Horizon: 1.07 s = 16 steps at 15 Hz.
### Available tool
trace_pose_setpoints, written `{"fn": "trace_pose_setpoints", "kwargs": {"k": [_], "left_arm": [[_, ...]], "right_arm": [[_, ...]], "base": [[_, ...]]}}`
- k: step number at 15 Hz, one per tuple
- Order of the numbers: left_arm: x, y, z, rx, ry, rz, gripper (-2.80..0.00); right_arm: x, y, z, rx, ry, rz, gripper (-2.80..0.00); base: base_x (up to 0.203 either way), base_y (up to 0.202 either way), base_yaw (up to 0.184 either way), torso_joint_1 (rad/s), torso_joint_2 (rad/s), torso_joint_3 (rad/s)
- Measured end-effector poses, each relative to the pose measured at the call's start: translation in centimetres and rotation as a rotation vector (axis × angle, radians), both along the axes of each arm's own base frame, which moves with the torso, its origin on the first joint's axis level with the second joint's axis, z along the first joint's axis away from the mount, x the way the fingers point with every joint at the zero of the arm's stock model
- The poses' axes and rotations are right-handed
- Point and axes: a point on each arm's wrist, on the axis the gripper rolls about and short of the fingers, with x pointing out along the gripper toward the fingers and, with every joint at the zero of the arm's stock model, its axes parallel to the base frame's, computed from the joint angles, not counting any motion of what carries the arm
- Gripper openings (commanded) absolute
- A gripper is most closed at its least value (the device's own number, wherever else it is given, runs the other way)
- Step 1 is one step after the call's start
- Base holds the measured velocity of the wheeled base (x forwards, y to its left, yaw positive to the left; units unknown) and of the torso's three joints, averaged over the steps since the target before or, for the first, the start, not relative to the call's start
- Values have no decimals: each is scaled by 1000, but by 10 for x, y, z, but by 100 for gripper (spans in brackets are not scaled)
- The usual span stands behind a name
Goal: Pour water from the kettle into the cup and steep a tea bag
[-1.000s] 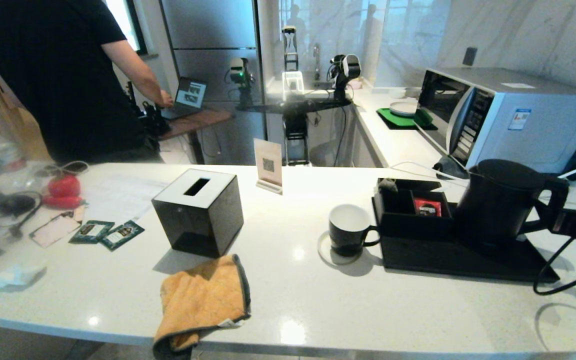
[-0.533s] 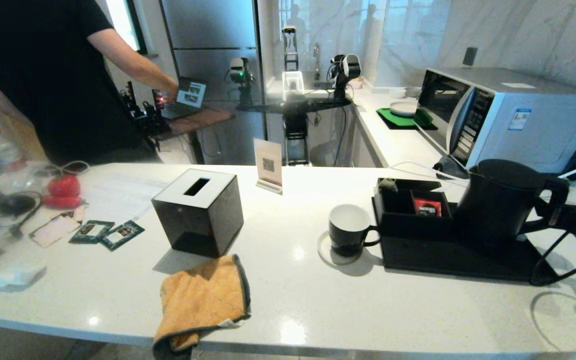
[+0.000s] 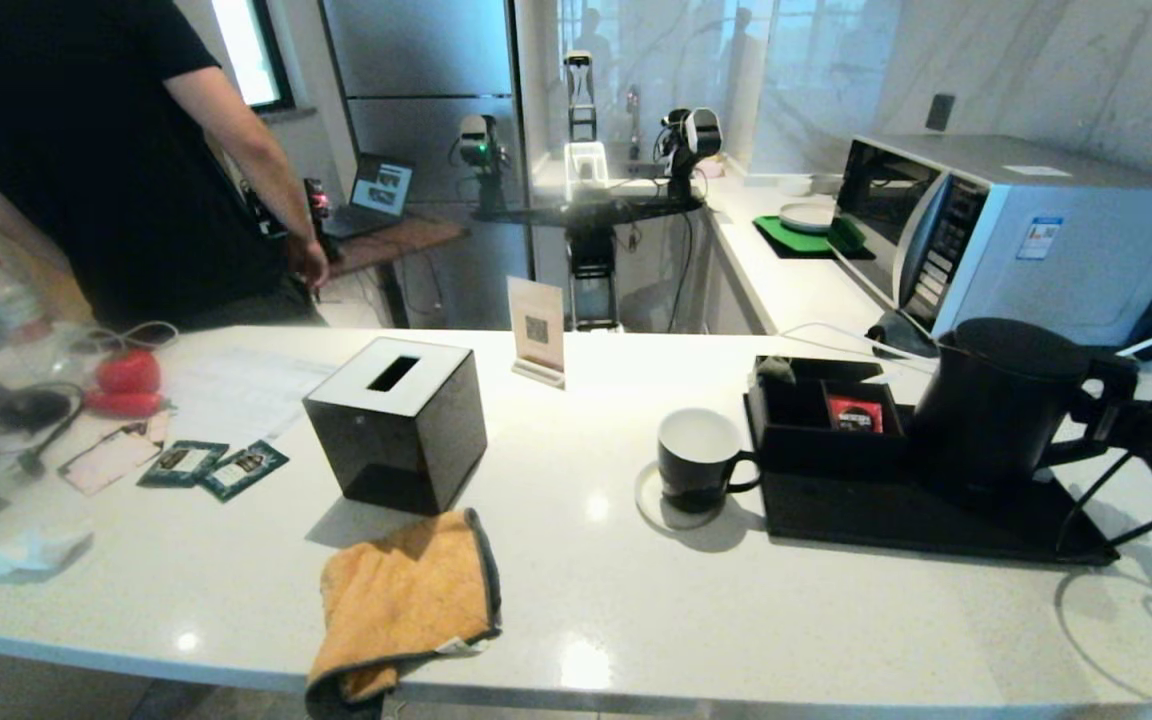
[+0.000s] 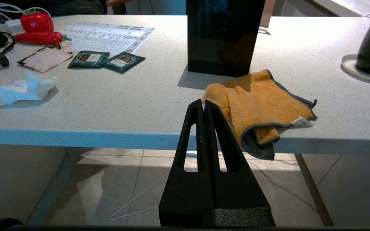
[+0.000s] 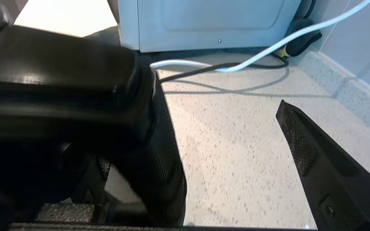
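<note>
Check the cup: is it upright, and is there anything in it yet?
Upright. The cup stands on a coaster, mouth up. Its white inside looks empty in the head view; no tea bag shows.

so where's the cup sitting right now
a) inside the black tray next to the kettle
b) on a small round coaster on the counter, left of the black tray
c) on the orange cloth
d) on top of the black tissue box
b: the cup stands on a pale round coaster on the counter, just left of the black tray that holds the kettle.
</note>
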Motion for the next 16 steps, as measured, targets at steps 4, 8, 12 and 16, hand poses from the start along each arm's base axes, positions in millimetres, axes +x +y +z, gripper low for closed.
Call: {"fn": "trace_pose_setpoints", "kwargs": {"k": [4, 8, 12, 16], "left_arm": [[0, 0, 0, 0, 0, 0, -280], [0, 0, 0, 0, 0, 0, -280], [0, 0, 0, 0, 0, 0, -280], [0, 0, 0, 0, 0, 0, -280]], "right_arm": [[4, 0, -1, -1, -5, 3, 0], [6, -1, -2, -5, -7, 6, 0], [11, -3, 1, -15, -25, 8, 0], [12, -1, 0, -17, -22, 12, -280]], "base": [[0, 0, 0, 0, 0, 0], [0, 0, 0, 0, 0, 0], [0, 0, 0, 0, 0, 0], [0, 0, 0, 0, 0, 0]]}}
